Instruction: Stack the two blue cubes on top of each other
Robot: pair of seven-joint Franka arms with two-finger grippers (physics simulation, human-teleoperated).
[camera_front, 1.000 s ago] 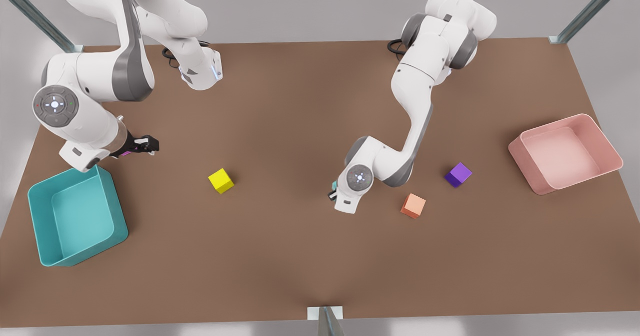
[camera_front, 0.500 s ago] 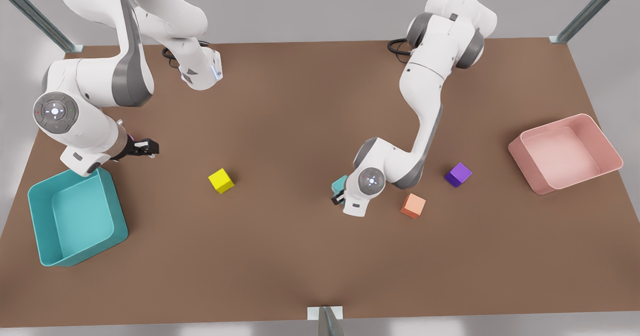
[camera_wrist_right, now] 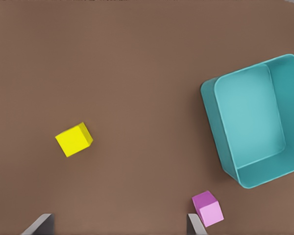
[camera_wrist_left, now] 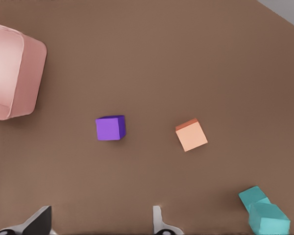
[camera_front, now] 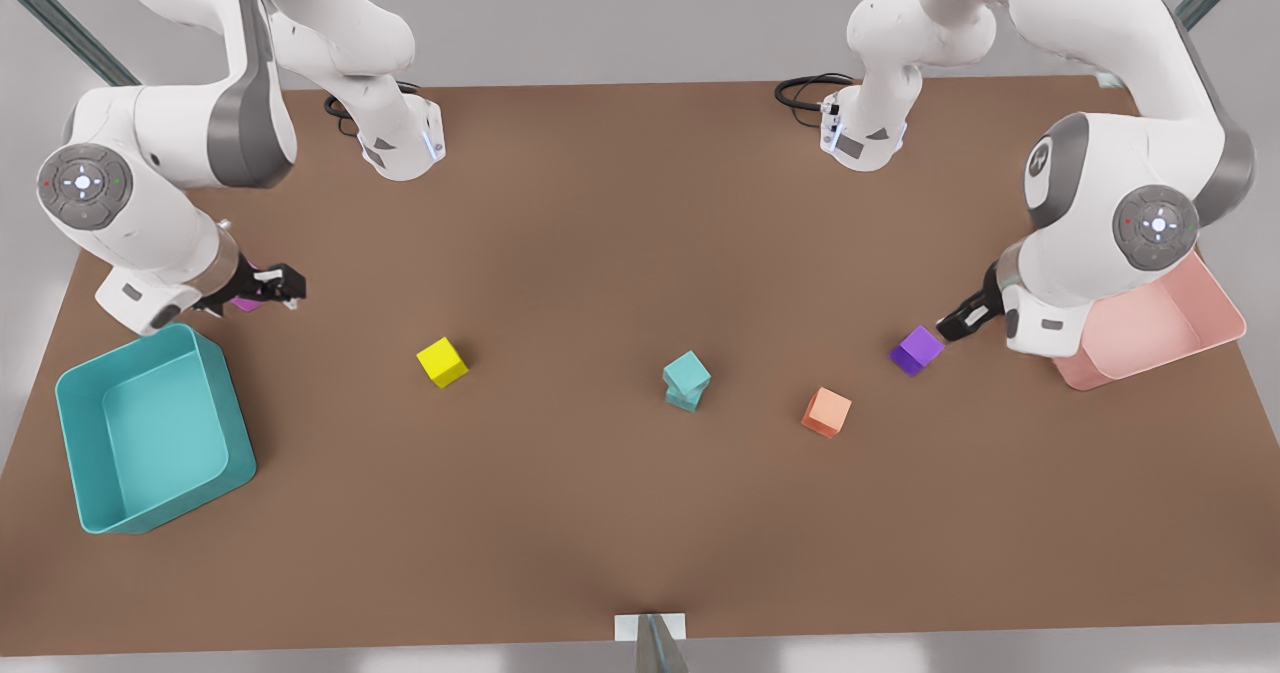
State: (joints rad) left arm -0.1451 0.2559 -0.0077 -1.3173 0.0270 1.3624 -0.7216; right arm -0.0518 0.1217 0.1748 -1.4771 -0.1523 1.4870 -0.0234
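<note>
The brown table [camera_front: 600,203] has opened up in the middle. The arm on the front view's right has swung away from the centre and now hangs back over the pink bin [camera_front: 1215,313]. Its left gripper [camera_front: 950,325] is spread open and empty, just beside the purple cube [camera_front: 917,349].

Across the table the other arm waits above the teal bin [camera_front: 230,433]. The right gripper [camera_front: 275,286] is also open, with a magenta cube [camera_wrist_right: 208,208] lying just outside one finger.

With that arm gone, the two blue cubes stand free near mid-table. The upper cube [camera_front: 687,371] rests on the lower cube [camera_front: 682,400], twisted a little off square. To me the stack looks done.

It sits well in from every table edge. The orange cube [camera_front: 827,412] is near and the yellow cube [camera_front: 442,362] well apart, so there is room to move on all sides.
</note>
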